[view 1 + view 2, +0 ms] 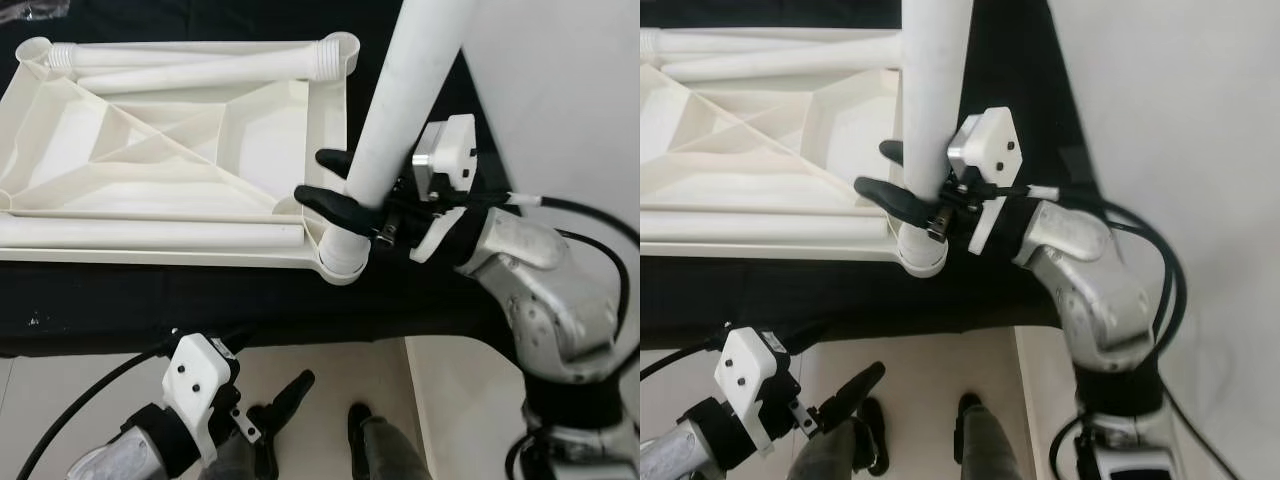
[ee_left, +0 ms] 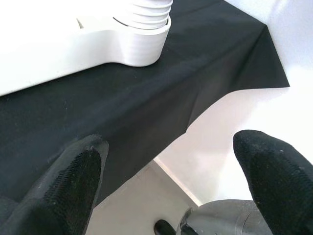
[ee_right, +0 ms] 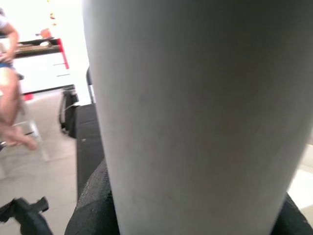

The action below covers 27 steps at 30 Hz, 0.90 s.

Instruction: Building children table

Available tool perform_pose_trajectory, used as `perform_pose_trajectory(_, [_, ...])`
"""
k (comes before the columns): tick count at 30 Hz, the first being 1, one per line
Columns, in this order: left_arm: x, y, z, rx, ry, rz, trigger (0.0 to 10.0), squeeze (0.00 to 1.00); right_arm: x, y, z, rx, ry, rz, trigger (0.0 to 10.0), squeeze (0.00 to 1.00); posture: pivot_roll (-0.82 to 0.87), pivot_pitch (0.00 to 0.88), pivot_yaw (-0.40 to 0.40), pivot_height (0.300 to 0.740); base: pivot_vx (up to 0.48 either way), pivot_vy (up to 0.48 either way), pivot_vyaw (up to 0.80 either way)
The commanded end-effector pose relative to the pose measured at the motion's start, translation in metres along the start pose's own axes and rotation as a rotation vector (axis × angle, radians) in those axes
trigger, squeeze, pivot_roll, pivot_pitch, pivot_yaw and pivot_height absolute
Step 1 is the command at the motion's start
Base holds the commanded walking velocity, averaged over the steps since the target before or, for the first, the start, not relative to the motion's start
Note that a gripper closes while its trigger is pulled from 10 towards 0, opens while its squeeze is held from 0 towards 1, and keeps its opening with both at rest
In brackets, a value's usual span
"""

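R gripper (image 1: 338,182) clamped on upright leg (image 1: 405,95) in tabletop (image 1: 180,150) socket (5 o'clock corner); L gripper (image 2: 171,161) jaws apart, just above table height.

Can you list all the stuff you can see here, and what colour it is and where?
tabletop: one, white, lying upside down on the black cloth.
upright leg: one, white, standing in the tabletop's near right corner socket.
loose legs: three, white, lying across the upturned tabletop.
black cloth: one, spread under the tabletop.
floor: pale tiles, below the cloth edge.
person: one, far off in the right wrist view.
right gripper: black fingers around the upright leg.
left gripper: black, high over the floor, open.
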<state>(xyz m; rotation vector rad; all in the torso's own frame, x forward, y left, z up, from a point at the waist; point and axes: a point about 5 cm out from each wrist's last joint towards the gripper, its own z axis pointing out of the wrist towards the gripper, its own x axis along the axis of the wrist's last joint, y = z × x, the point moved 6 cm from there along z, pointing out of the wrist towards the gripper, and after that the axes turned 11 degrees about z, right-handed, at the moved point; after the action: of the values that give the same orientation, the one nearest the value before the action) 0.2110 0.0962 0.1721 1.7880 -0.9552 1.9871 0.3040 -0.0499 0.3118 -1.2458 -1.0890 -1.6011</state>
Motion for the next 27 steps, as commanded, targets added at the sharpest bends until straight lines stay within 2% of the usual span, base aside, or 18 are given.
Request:
perform_pose_trajectory(1, [-0.007,0.005,-0.003,-0.011,-0.023,-0.025,10.0,0.0,-0.023,-0.003,0.001,0.079,-0.051,0.099,10.0,0.0,-0.03,0.375,0.026,0.74,0.0,0.0,0.0])
perform_pose_trajectory(6, [-0.006,0.007,-0.005,-0.012,-0.024,-0.025,10.0,0.0,-0.025,0.0,0.005,0.167,-0.1,0.063,10.0,0.0,-0.01,0.382,0.026,0.74,0.0,0.0,0.0])
perform_pose_trajectory(8, [-0.005,0.007,-0.005,-0.011,-0.025,-0.025,10.0,0.0,-0.027,-0.002,0.008,0.243,-0.148,0.025,10.0,0.0,-0.01,0.388,0.025,0.74,0.0,0.0,0.0])
perform_pose_trajectory(9, [-0.005,0.007,-0.005,-0.011,-0.025,-0.025,10.0,0.0,-0.027,-0.002,0.008,0.243,-0.148,0.025,10.0,0.0,-0.01,0.388,0.025,0.74,0.0,0.0,0.0])
perform_pose_trajectory(10, [-0.004,0.008,-0.006,-0.01,-0.025,-0.026,10.0,0.0,-0.031,-0.004,0.008,0.307,-0.192,-0.01,10.0,0.0,-0.01,0.395,0.023,0.74,0.0,0.0,0.0])
perform_pose_trajectory(14, [-0.003,0.009,-0.006,-0.011,-0.024,-0.029,10.0,0.0,-0.035,-0.003,0.01,0.372,-0.254,-0.05,10.0,0.0,-0.01,0.4,0.023,0.74,0.0,0.0,0.0])
perform_pose_trajectory(21, [-0.002,0.009,-0.007,-0.013,-0.023,-0.033,10.0,0.0,-0.033,0.003,0.018,0.423,-0.275,-0.07,10.0,0.0,-0.01,0.41,0.022,0.74,0.0,0.0,0.0])
perform_pose_trajectory(27, [-0.002,0.01,-0.007,-0.012,-0.021,-0.037,10.0,0.0,-0.032,0.02,0.029,0.366,-0.251,-0.053,10.0,0.0,-0.01,0.416,0.016,0.74,0.0,0.0,0.0])
